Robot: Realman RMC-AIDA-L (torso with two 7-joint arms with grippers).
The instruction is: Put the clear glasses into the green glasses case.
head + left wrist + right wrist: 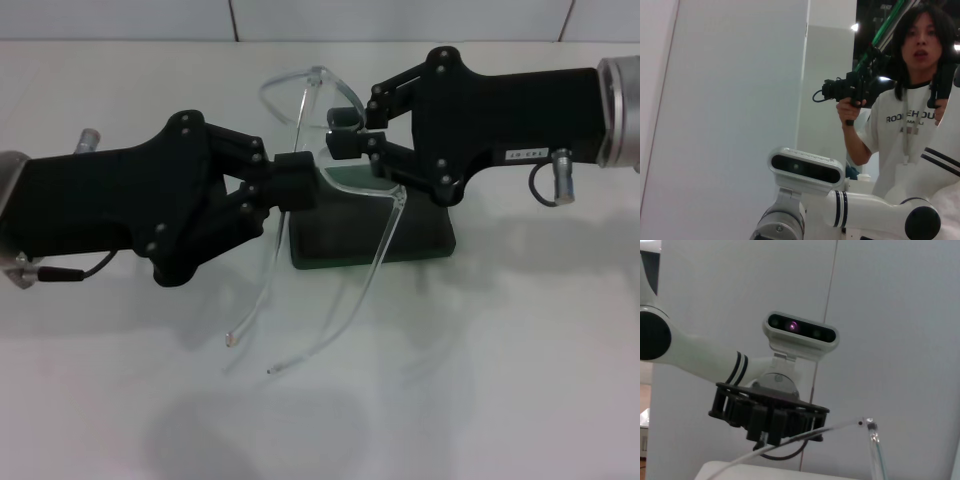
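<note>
Clear glasses [318,150] between both hands

Clear glasses [320,130] apparently above the green glasses case [400,240]

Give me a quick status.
Left gripper and right gripper both shut on clear glasses, held above closed green glasses case. Arms unfolded.
</note>
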